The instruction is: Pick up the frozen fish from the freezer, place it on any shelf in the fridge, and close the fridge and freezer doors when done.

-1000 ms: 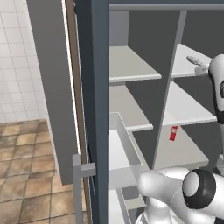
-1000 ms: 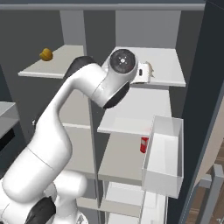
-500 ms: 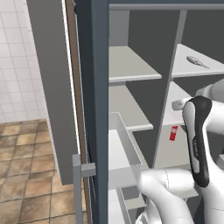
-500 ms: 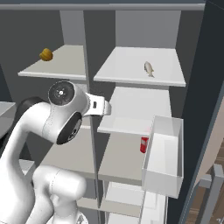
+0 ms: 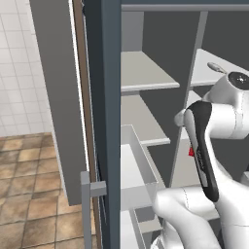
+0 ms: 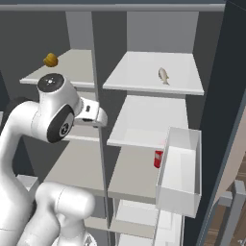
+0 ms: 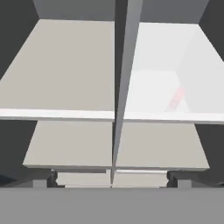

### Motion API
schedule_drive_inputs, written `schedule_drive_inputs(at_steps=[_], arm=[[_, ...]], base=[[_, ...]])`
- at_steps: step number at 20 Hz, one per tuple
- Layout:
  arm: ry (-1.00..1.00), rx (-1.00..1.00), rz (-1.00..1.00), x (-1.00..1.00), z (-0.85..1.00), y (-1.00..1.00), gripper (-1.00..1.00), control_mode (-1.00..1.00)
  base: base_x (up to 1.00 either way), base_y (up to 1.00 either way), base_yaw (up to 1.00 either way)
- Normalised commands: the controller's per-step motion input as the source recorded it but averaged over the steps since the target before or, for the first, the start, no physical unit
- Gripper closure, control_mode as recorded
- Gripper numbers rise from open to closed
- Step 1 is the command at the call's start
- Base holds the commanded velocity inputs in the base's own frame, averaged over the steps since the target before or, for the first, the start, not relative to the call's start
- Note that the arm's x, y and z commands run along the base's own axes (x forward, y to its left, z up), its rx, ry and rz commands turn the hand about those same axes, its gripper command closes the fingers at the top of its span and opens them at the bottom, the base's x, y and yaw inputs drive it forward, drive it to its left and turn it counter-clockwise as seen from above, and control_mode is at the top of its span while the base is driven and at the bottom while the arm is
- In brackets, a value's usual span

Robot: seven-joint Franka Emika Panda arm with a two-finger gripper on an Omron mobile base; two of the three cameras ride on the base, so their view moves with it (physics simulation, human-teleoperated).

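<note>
The frozen fish (image 6: 163,75), a small silvery sliver, lies on the top shelf (image 6: 144,72) of the right-hand compartment; its tip also shows past my arm (image 5: 214,67). My gripper (image 7: 113,179) is open with nothing between its widely parted fingertips (image 7: 50,178). It is held in front of the upright divider (image 7: 124,78), well below and left of the fish. On either side of the divider lie pale shelves (image 7: 61,65). My hand (image 6: 92,112) sits at the level of the second shelf, near the divider (image 6: 98,144).
A small red bottle (image 6: 158,158) stands on the third right shelf beside a grey door bin (image 6: 180,182). A yellow-brown item (image 6: 51,60) rests on the top left shelf. The open left door (image 5: 61,107) with its bin (image 5: 138,170) stands close.
My arm has drawn back from the fish's top shelf, down and to the left, to the divider. The fish has stayed where it lay.
</note>
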Motion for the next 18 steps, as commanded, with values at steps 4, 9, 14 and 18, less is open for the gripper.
schedule_drive_inputs(at_steps=[4, 9, 14, 18], arm=[[0.00, 0.00, 0.00, -0.05, -0.04, -0.32, -1.00, -1.00], [0.00, 0.00, 0.00, 0.00, 0.00, 0.00, -1.00, 1.00], [0.00, 0.00, 0.00, 0.00, 0.00, 0.00, -1.00, 1.00], [0.00, 0.00, 0.00, 0.00, 0.00, 0.00, -1.00, 1.00]], base=[[0.00, 0.00, 0.00], [-0.04, -0.51, 0.00], [-0.07, -0.31, 0.00], [-0.53, 0.00, 0.00]])
